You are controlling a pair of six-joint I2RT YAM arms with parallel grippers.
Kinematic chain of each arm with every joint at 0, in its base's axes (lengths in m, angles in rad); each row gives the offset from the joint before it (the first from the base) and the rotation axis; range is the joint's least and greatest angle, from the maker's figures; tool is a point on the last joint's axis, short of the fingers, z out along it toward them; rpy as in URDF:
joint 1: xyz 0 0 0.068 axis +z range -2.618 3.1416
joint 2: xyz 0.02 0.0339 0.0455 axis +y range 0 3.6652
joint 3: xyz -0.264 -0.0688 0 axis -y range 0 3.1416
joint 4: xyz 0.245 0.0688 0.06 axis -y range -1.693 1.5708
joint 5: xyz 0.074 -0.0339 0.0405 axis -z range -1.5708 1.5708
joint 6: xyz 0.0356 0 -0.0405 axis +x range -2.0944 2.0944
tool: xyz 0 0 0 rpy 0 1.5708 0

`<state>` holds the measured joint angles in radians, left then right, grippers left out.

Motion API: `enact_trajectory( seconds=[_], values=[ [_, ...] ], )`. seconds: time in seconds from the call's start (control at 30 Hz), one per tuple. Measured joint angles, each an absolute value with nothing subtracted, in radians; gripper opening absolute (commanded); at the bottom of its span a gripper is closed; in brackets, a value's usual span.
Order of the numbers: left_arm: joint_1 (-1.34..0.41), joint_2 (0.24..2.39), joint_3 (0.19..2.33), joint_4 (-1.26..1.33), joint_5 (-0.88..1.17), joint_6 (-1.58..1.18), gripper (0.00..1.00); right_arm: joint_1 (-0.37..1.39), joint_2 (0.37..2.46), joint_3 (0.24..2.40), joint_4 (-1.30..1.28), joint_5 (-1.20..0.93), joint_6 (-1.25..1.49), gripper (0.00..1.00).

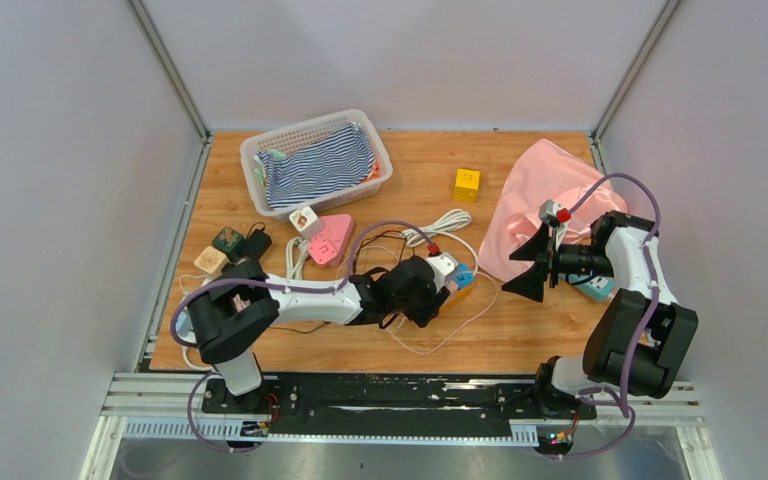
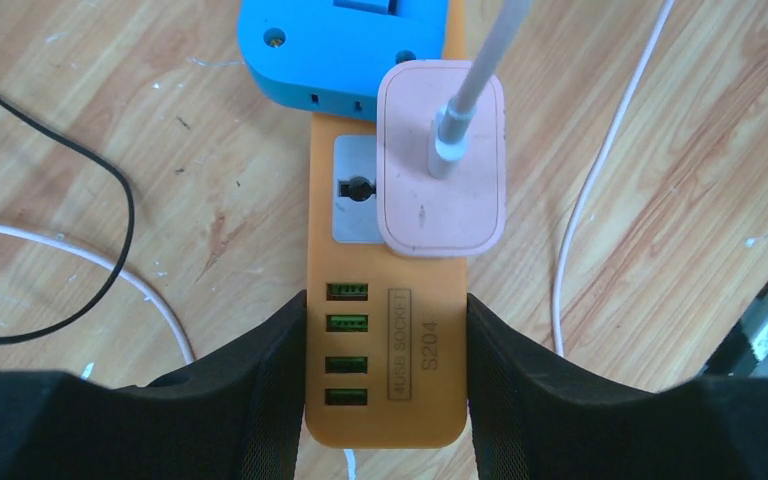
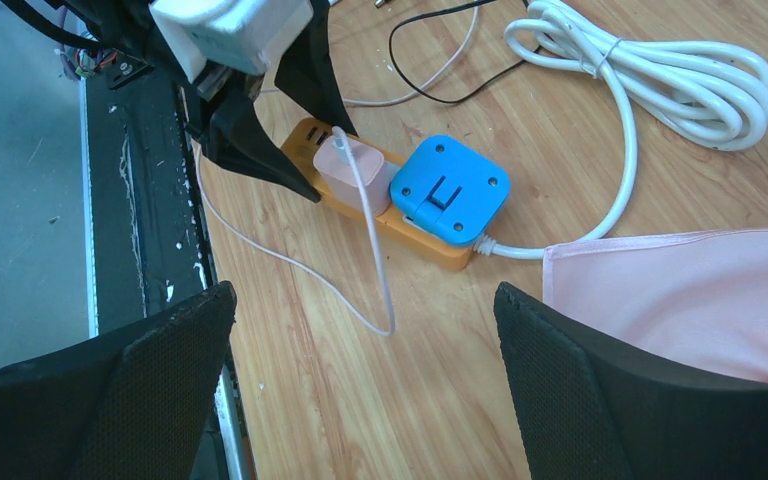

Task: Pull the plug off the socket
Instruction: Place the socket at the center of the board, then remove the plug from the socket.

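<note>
left tool (image 2: 385, 320) clamped on orange socket strip (image 2: 415, 400) bearing pink plug (image 2: 442, 170); right tool (image 3: 365, 300) spread apart.

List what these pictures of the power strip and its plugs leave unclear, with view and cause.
- Top view: the left claw covers most of the power strip.
- Left wrist view: the top edge cuts off the blue adapter.
- Left wrist view: the pink plug hides its own prongs, so its depth is unclear.
- Top view: a striped cloth hides what is in the basket.
</note>
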<state>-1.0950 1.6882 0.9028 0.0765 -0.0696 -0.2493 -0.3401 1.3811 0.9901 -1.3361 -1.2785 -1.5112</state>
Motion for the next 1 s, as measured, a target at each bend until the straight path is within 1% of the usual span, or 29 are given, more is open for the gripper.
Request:
enact_trajectory(
  seconds=[0.07, 0.1, 0.23, 0.37, 0.43, 0.5, 0.53, 0.73, 0.87, 1.0],
  values=[
    [-1.098, 1.707, 0.903, 0.079, -0.071, -0.228, 0.03, -0.340, 1.381, 0.990, -1.336, -1.279, -1.511, 1.00],
    [-1.101, 1.716, 0.903, 0.079, -0.071, -0.215, 0.09, -0.340, 1.381, 0.990, -1.336, -1.279, -1.512, 1.00],
    [-1.102, 1.748, 0.903, 0.083, -0.073, -0.170, 0.36, -0.340, 1.380, 0.990, -1.336, -1.279, -1.512, 1.00],
    [-1.102, 1.755, 0.904, 0.096, -0.071, -0.138, 0.72, -0.340, 1.372, 0.990, -1.335, -1.278, -1.512, 1.00],
    [-1.102, 1.758, 0.905, 0.096, -0.065, -0.126, 0.83, -0.340, 1.363, 0.990, -1.334, -1.277, -1.512, 1.00],
    [-1.102, 1.759, 0.903, 0.096, -0.059, -0.117, 0.97, -0.340, 1.348, 0.990, -1.330, -1.277, -1.512, 1.00],
    [-1.102, 1.758, 0.901, 0.098, -0.059, -0.110, 0.99, -0.340, 1.340, 0.990, -1.328, -1.274, -1.512, 1.00],
    [-1.102, 1.680, 0.834, 0.111, -0.058, -0.092, 1.00, -0.340, 1.268, 0.988, -1.301, -1.258, -1.512, 1.00],
    [-1.102, 1.567, 0.778, 0.120, -0.061, -0.075, 1.00, -0.322, 1.230, 0.987, -1.286, -1.237, -1.517, 1.00],
    [-1.102, 1.392, 0.683, 0.165, -0.078, -0.052, 1.00, -0.281, 1.198, 0.992, -1.278, -1.206, -1.539, 1.00]
  ],
)
